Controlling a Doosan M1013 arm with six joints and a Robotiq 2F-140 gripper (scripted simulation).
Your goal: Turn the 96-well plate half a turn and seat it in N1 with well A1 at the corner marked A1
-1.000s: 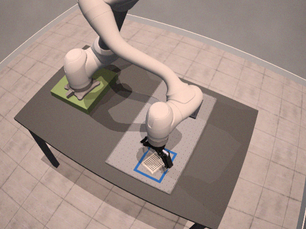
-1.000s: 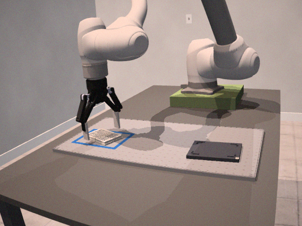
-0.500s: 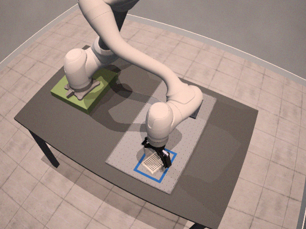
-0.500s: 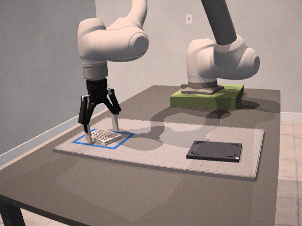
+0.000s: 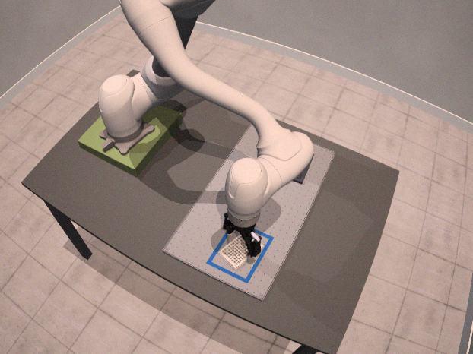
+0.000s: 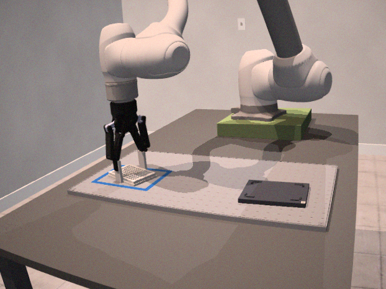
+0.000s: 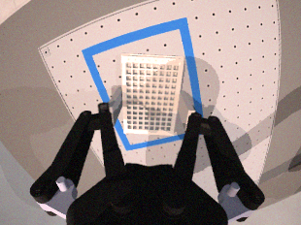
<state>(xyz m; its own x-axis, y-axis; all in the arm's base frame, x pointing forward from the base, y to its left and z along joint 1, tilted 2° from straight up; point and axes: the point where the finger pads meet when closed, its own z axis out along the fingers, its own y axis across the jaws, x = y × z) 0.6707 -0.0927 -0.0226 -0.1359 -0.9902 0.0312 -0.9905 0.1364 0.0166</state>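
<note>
The white 96-well plate point(image 5: 233, 252) lies flat inside the blue taped outline B1 on the deck; it also shows in the exterior view point(image 6: 131, 173) and the wrist view point(image 7: 151, 100). My gripper point(image 6: 129, 170) stands straight down over it, its two fingers pressed against the plate's two long sides; in the wrist view the gripper point(image 7: 151, 120) straddles the plate's near end. It is shut on the plate, which still rests on the deck. The black nest N1 point(image 6: 274, 192) is empty at the deck's other end, mostly hidden by the arm in the top view.
The grey perforated deck point(image 6: 206, 186) lies on a dark table. The arm's green base block point(image 6: 265, 126) stands at the far side of the table. The arm's wrist hangs over the deck.
</note>
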